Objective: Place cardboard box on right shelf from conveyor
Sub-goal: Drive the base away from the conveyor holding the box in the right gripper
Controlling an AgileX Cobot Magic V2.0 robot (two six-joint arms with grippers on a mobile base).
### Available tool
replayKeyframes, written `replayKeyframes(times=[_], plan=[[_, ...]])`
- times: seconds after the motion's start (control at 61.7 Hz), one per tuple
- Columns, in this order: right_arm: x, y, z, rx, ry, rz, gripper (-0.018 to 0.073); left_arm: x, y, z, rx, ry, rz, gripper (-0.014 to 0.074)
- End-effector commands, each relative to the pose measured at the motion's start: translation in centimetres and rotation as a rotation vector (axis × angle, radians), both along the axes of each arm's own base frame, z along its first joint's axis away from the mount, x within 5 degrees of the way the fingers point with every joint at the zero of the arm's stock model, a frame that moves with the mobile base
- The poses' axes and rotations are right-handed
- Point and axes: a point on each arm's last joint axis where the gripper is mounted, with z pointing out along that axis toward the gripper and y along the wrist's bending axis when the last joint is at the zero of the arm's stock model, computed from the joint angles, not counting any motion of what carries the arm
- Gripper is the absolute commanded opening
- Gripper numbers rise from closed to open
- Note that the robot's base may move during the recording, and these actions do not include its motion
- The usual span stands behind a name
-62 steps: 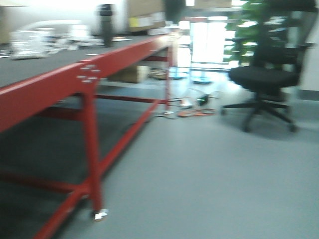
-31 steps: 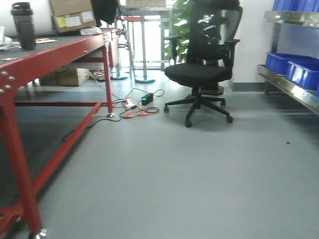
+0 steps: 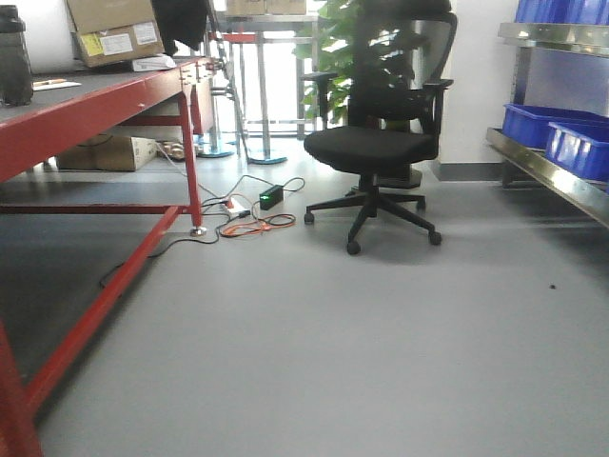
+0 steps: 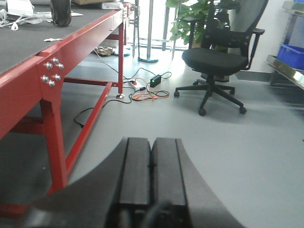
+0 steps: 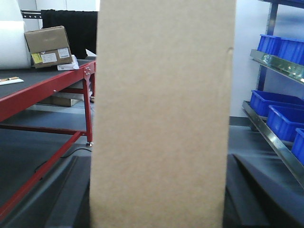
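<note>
The cardboard box (image 5: 161,114) is a plain tan carton standing tall and filling the middle of the right wrist view. My right gripper (image 5: 159,190) is shut on it, with one dark finger (image 5: 71,194) on each side. My left gripper (image 4: 152,156) is shut with its pads together and nothing between them, hanging above the grey floor. The conveyor (image 3: 86,105), a dark belt on a red frame, runs along the left. The right shelf (image 3: 552,176) shows its shiny steel rail at the right edge and appears again in the right wrist view (image 5: 273,142).
Blue bins (image 3: 561,138) sit on the steel shelving. A black office chair (image 3: 376,148) stands mid-floor, with cables and a power brick (image 3: 252,214) beside the conveyor leg. A labelled carton (image 3: 109,29) and a dark bottle (image 3: 14,57) rest on the belt.
The front view has swung to the right. The conveyor slid towards the left edge, the chair came to the centre, and the steel shelf with blue bins came into view.
</note>
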Motion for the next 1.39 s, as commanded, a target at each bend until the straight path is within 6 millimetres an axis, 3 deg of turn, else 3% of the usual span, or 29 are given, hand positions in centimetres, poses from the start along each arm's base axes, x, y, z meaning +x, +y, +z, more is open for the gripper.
replayKeyframes(times=[0.0, 1.378], plan=[[-0.28, -0.02, 1.95, 0.003, -0.130, -0.001, 0.0313, -0.06, 0.05, 0.84, -0.009, -0.087, 0.003, -0.0119], [-0.27, -0.01, 1.94, 0.003, -0.129, 0.000, 0.0313, -0.06, 0.05, 0.84, -0.009, -0.087, 0.003, -0.0119]])
